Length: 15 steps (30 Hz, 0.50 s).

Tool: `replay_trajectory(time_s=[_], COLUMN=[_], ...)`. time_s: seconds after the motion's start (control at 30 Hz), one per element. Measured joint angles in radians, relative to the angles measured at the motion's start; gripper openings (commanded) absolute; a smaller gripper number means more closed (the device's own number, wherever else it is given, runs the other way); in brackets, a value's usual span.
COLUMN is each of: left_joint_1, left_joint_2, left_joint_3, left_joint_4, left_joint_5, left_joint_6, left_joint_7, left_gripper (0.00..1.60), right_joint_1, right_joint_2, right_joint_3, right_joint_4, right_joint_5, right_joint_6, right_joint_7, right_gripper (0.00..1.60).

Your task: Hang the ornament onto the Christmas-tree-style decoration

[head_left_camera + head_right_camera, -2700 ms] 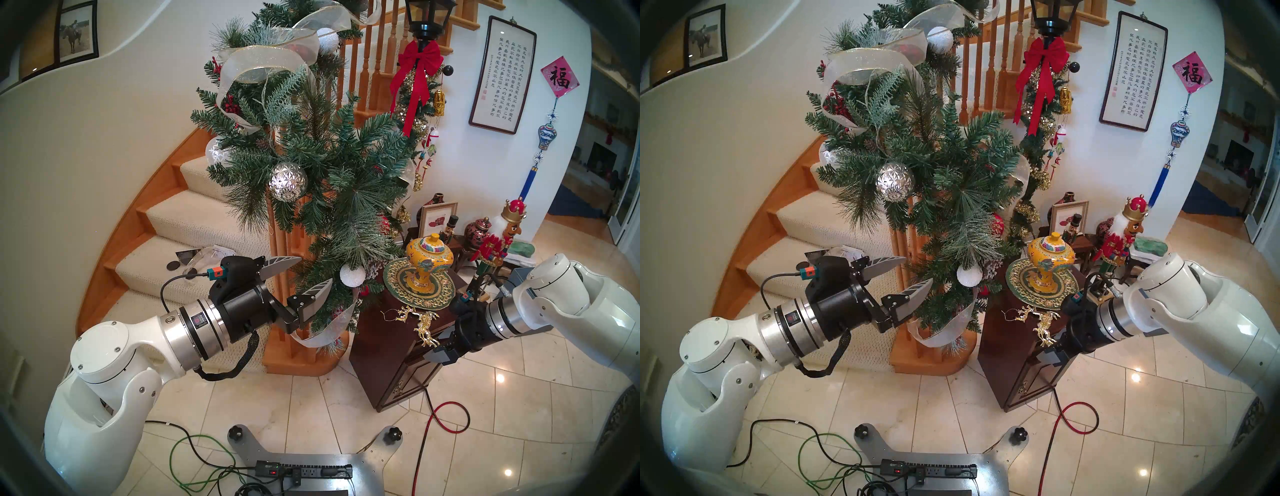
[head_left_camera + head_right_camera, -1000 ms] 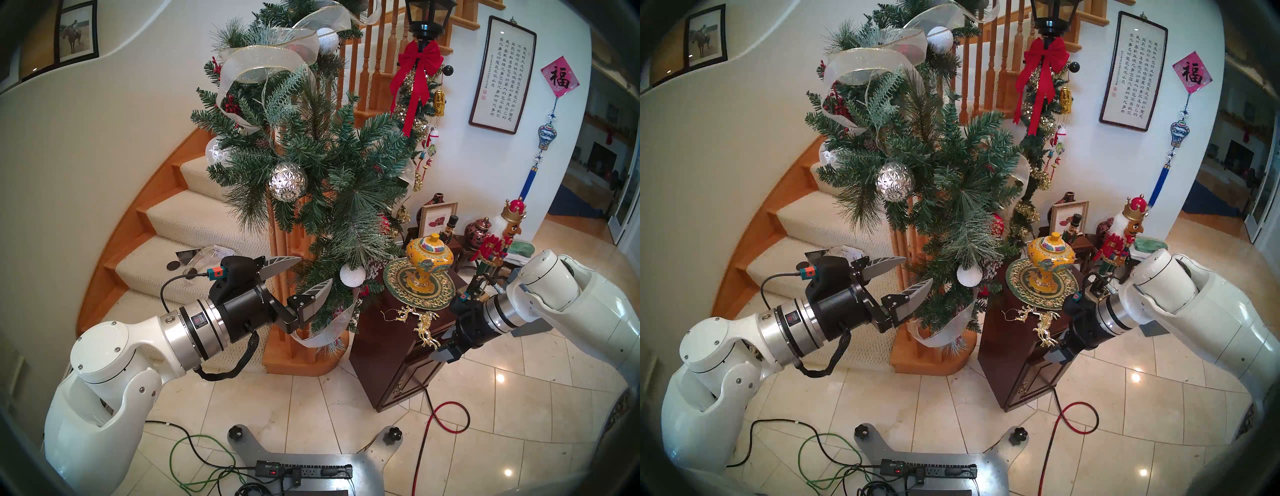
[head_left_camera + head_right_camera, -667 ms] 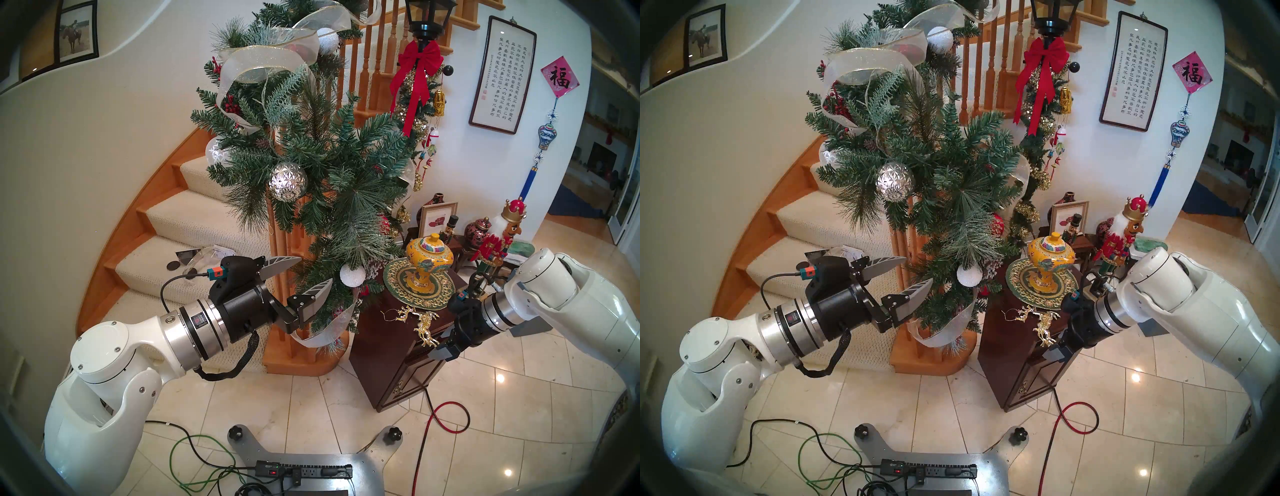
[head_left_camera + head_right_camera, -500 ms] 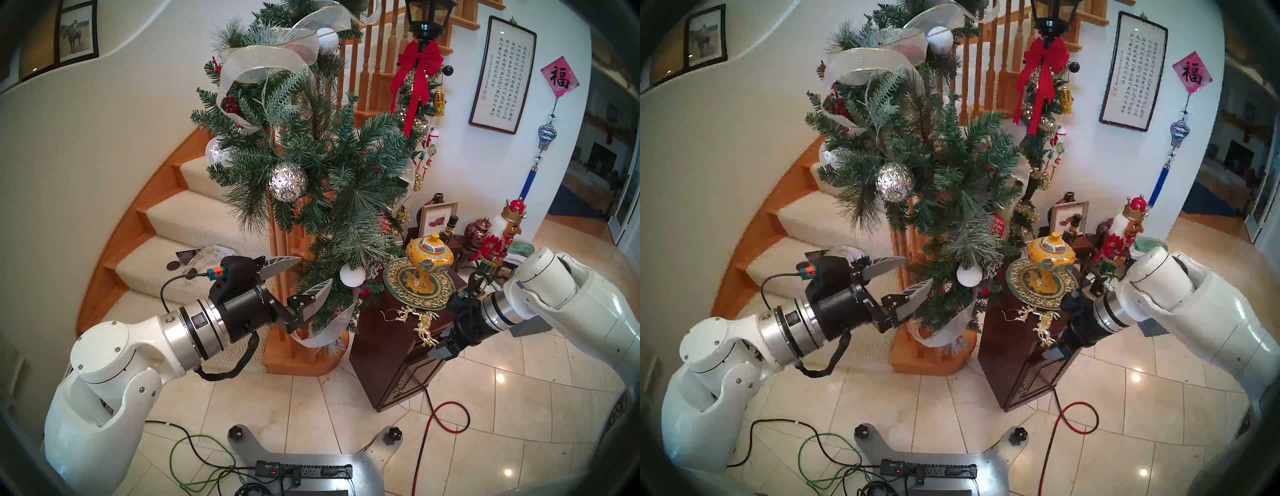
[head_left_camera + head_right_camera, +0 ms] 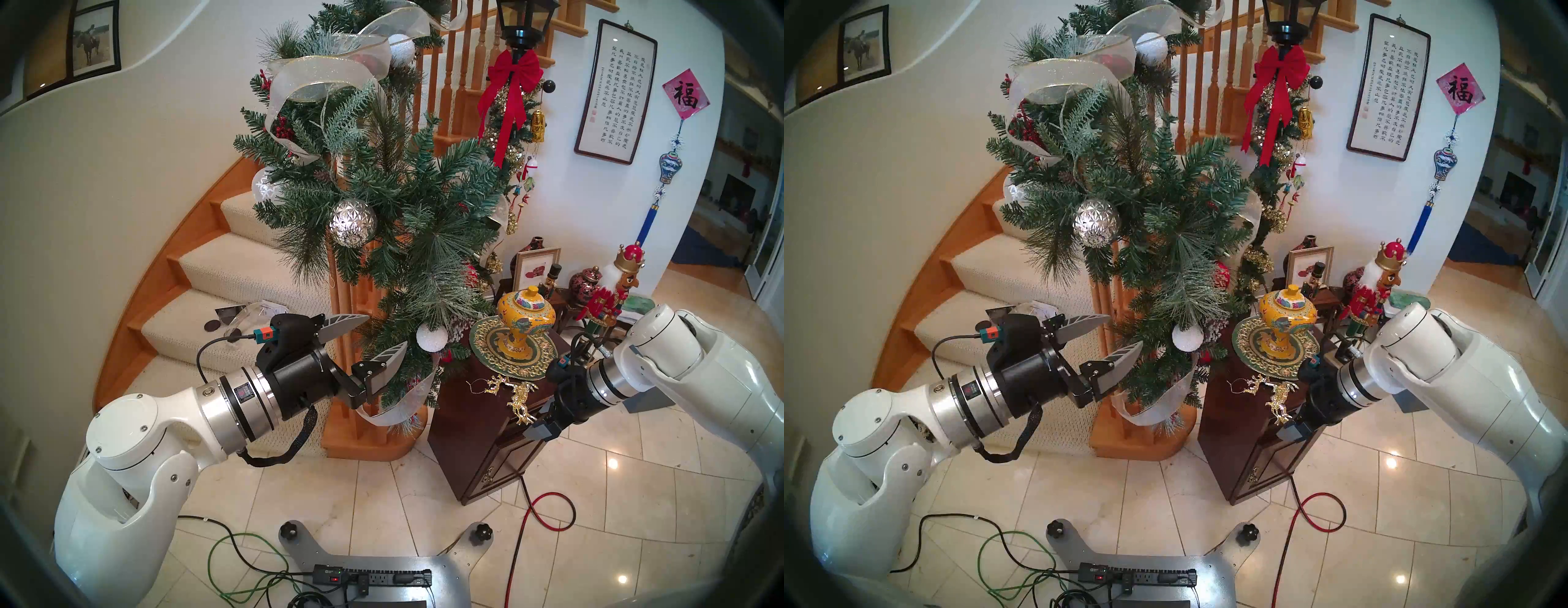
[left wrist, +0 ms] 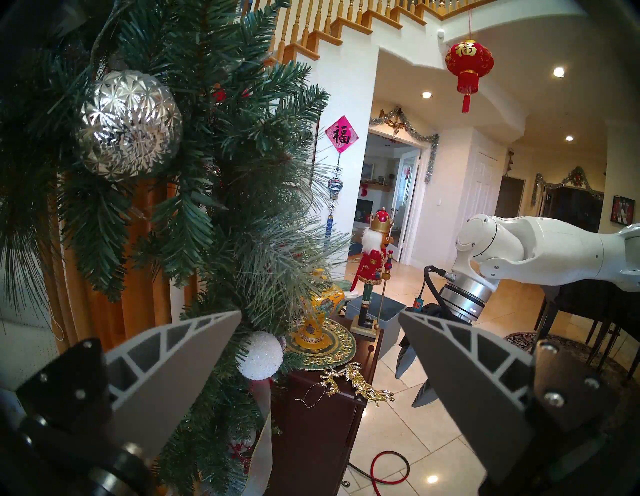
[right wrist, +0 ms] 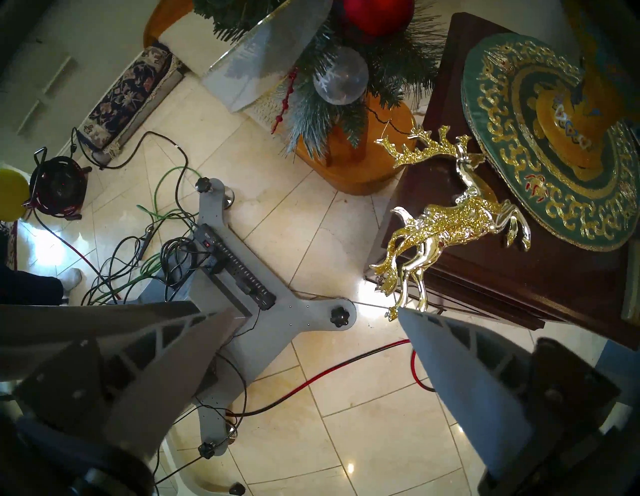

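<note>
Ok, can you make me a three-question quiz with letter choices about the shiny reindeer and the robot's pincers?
1. Where does the gold reindeer ornament lie?
A. on the stairs
B. on the dark wooden cabinet, partly over its edge
C. on the floor

2. What colour is the faceted ball in the pine garland?
A. silver
B. blue
C. purple

3. How is the right pincer?
A. shut on the reindeer
B. open and empty
C. shut on a ribbon

Answers: 1 B, its legs dangle past the cabinet's edge; 2 A, it gleams silver; 3 B, its fingers stand wide apart with only floor between them.
</note>
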State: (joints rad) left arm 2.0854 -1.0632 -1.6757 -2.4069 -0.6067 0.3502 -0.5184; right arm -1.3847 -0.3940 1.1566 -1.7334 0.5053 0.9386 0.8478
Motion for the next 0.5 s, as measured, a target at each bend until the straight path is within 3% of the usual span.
replay_trajectory(time_s=[0.5], left_joint_1=[0.0], left_joint_2=[0.0], left_joint_3=[0.0], left_joint_4=[0.0], left_joint_5=[0.0], left_joint_6=[0.0], left_joint_7=[0.0], left_gripper=[1.6], right_joint_1=[0.002], right_joint_2=[-0.018], right_joint_3=[-0.008], right_joint_4=[0.039], right_joint_5=[-0.031], right_joint_6=[-0.009], right_joint_7=[-0.02], right_gripper=[1.6])
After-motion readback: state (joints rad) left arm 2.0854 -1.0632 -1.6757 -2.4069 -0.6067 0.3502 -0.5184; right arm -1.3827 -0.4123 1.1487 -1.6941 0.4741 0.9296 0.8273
